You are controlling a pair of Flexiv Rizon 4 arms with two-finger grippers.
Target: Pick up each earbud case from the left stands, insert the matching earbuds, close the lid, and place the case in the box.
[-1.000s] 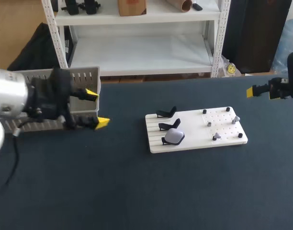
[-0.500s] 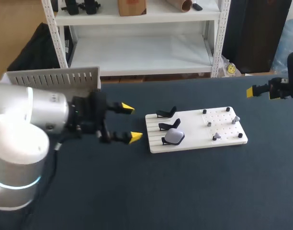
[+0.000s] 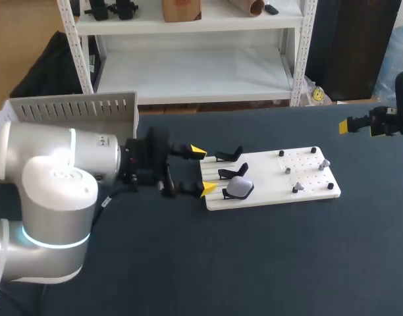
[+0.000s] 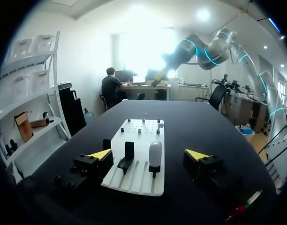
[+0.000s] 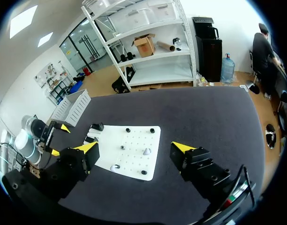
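Head view: left yellow-tipped gripper (image 3: 203, 170) spread wide at the left edge of the white slotted board (image 3: 274, 191); pale oval earbud case (image 3: 240, 187) on the nearest black stand (image 3: 226, 194); right yellow-tipped gripper (image 3: 359, 126) well apart. Left wrist view: case upright just ahead, between the fingers, touching neither. Right wrist view: fingers wide apart, board below.

The board (image 3: 264, 179) lies on the table (image 3: 254, 263), with 3 stands (image 3: 232, 172) in a row along its left part, the case (image 3: 240, 188) on the front one, and small pieces (image 3: 298, 187) on its right part. The left gripper (image 3: 203, 170) is just left of the board's left edge, and the box (image 3: 73, 108) sits further left and behind. The right gripper (image 3: 363, 126) is right of the board and behind it, well apart.
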